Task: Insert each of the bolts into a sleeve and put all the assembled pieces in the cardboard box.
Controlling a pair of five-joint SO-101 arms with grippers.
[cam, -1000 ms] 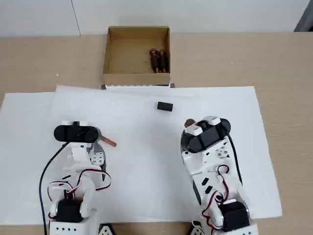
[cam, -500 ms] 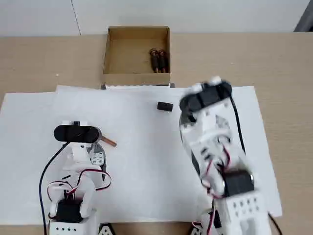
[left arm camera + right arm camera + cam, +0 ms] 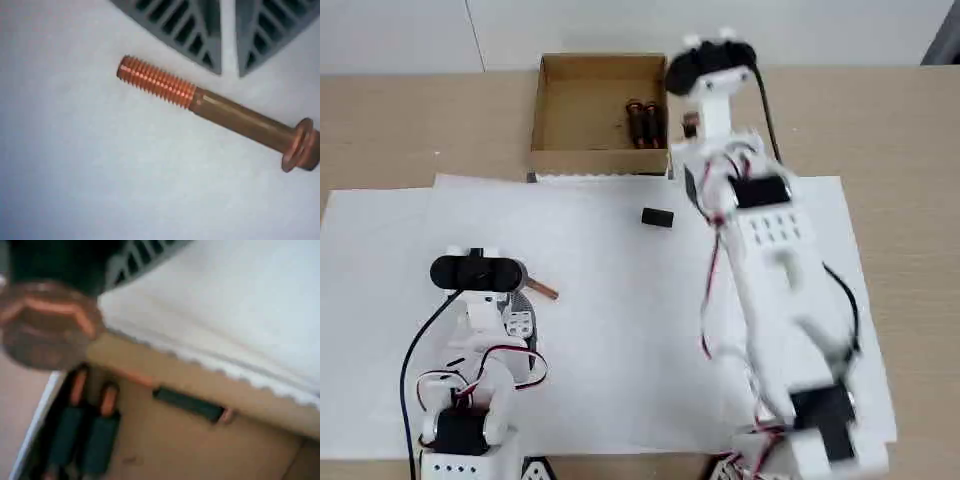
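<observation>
The loose bolt (image 3: 215, 112) is copper-coloured. It has a threaded end, a smooth shank and a flanged head. It lies flat on the white paper sheet (image 3: 620, 350), just beside the left gripper (image 3: 229, 70). The jaws of this gripper stand almost closed, with a slim gap between them. They grip nothing and do not touch the bolt.

The loose sleeve (image 3: 658, 217) is a short, dark cylinder. It lies on its side on the paper, between the cardboard box (image 3: 600, 160) and the middle of the sheet. It is well apart from the loose bolt.

The right arm extends across the paper and passes close beside the loose sleeve. The right gripper (image 3: 692, 128) is clamped on the held bolt (image 3: 47, 322). The right wrist view shows this bolt's copper flanged head, with a dark mass directly above it. It cannot be told whether that mass is a sleeve. In the high view, the gripper sits just beside the right wall of the box, on the outer side. Its height over the wall cannot be told.

Two assembled pieces (image 3: 645, 122) lie side by side inside the box, near its right wall. Each has a dark body and a copper end. The box is open-topped and stands on the counter (image 3: 900, 120), at the far edge of the paper.
</observation>
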